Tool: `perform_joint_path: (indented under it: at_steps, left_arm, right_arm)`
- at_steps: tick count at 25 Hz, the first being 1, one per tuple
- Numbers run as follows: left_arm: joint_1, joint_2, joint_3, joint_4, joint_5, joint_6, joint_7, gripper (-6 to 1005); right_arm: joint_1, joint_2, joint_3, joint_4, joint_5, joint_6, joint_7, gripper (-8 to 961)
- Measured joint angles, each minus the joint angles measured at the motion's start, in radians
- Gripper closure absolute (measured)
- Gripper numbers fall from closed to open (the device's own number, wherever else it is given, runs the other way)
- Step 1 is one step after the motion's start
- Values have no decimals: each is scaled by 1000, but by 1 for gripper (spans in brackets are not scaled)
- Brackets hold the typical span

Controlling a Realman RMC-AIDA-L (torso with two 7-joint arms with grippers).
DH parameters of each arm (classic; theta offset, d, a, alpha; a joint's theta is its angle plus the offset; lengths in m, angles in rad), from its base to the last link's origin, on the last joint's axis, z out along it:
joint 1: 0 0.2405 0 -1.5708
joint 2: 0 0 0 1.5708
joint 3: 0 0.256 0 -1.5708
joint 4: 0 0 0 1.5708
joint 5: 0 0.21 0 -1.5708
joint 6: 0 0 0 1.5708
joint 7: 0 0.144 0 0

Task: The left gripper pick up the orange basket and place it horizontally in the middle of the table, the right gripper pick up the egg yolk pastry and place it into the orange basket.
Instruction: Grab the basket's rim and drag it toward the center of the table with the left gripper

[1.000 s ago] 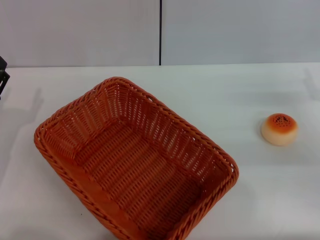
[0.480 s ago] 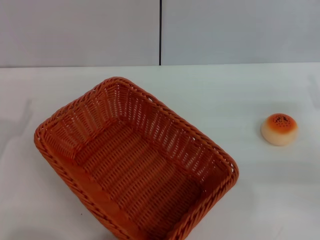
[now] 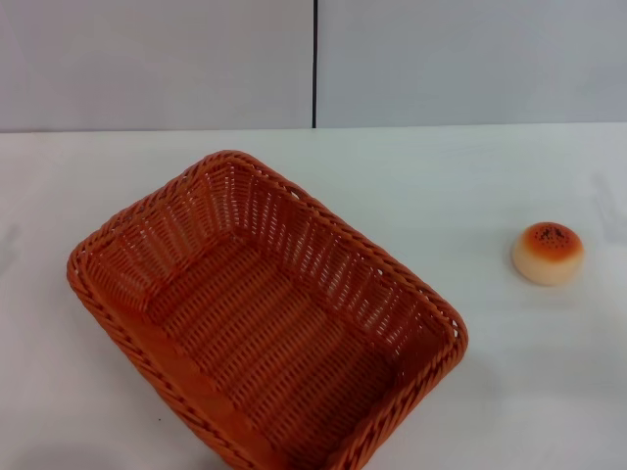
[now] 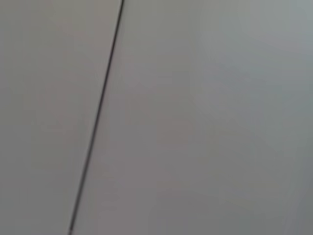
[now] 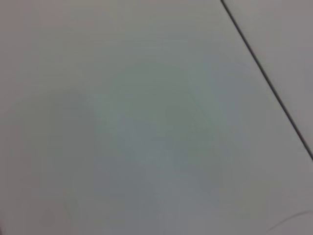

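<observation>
The orange basket lies empty on the white table at the front left of the head view, turned diagonally, its near corner cut off by the lower edge. The egg yolk pastry sits upright on the table at the right, well apart from the basket, its sesame-dotted orange crown facing up. Neither gripper shows in any view. Both wrist views hold only plain grey panelled surface with a dark seam.
A grey panelled wall with a vertical dark seam backs the table. Bare white tabletop lies between the basket and the pastry and behind the basket.
A dark piece of the left gripper at the far left edge a second ago has withdrawn out of view. Basket and pastry have not moved.
</observation>
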Motion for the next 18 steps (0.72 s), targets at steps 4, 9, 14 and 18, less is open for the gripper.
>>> perform_joint_path:
  at_steps: [4, 9, 14, 18]
  left_arm:
    - [17, 11, 106, 230, 42, 2, -247, 190]
    - [-24, 19, 293, 490, 181, 36, -513, 191]
    - [-123, 6, 343, 684, 356, 60, -641, 192]
    - [-183, 4, 369, 798, 439, 89, -741, 192]
  right_arm:
    - [-10, 0, -7, 4, -8, 15, 3, 366]
    - [0, -2, -16, -3, -10, -9, 10, 366]
    - [-5, -5, -22, -9, -10, 10, 11, 366]
    - [-17, -3, -31, -12, -10, 9, 11, 366]
